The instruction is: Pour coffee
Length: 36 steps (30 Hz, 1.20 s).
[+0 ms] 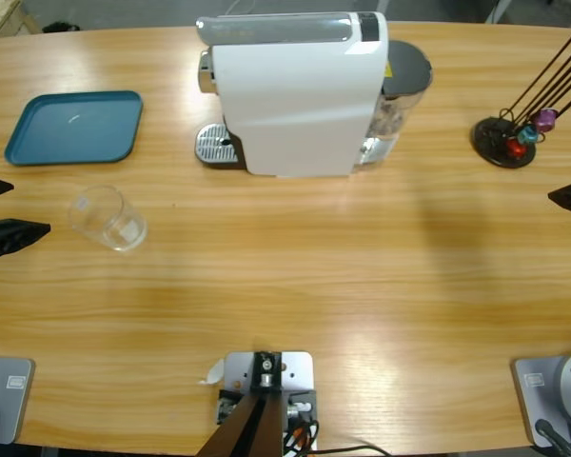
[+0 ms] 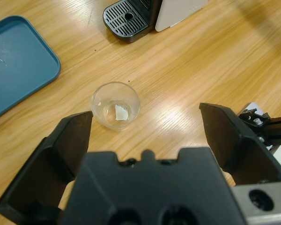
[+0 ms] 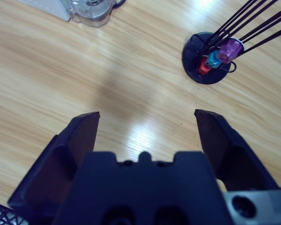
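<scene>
My left gripper (image 2: 145, 136) is spread wide just short of the glass (image 2: 115, 105), which stands empty near the table's left edge beside the tray (image 2: 18, 61); no coffee shows anywhere. Closing off-centre could tip it. My right gripper (image 3: 147, 129) gapes, holding nothing.

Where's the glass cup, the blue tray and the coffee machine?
glass cup (image 2: 116, 104): left wrist view, on its clear side wall.
blue tray (image 1: 74, 127): high view, on its flat bare middle.
coffee machine (image 1: 300, 90): high view, on its white top.
</scene>
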Each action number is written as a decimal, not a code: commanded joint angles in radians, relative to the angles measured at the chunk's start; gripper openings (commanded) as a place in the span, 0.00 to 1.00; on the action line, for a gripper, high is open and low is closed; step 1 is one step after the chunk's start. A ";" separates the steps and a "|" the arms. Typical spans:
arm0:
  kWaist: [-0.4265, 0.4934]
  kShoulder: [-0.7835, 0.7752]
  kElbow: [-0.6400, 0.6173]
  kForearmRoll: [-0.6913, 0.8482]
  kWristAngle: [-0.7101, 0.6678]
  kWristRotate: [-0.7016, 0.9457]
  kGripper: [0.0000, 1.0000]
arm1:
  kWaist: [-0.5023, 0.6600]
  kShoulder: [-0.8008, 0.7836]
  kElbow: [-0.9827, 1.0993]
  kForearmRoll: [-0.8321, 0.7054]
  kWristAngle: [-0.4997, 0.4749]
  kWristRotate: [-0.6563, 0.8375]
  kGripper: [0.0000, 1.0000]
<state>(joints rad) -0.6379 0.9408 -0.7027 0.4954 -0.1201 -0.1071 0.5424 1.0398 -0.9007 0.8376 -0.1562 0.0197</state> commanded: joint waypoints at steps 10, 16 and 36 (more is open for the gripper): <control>-0.004 0.014 0.027 -0.011 -0.011 -0.013 0.99 | 0.013 -0.037 0.038 -0.006 0.003 -0.001 0.89; 0.014 0.081 -0.094 -0.021 -0.008 -0.129 0.98 | 0.013 -0.021 0.036 -0.006 0.005 -0.001 0.89; 0.141 0.755 -0.635 -0.153 -0.220 -0.465 0.99 | 0.013 -0.050 0.041 -0.015 0.014 0.003 0.89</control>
<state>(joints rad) -0.5526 1.5125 -1.2494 0.3603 -0.1771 -0.5149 0.5436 1.0221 -0.8987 0.8359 -0.1557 0.0197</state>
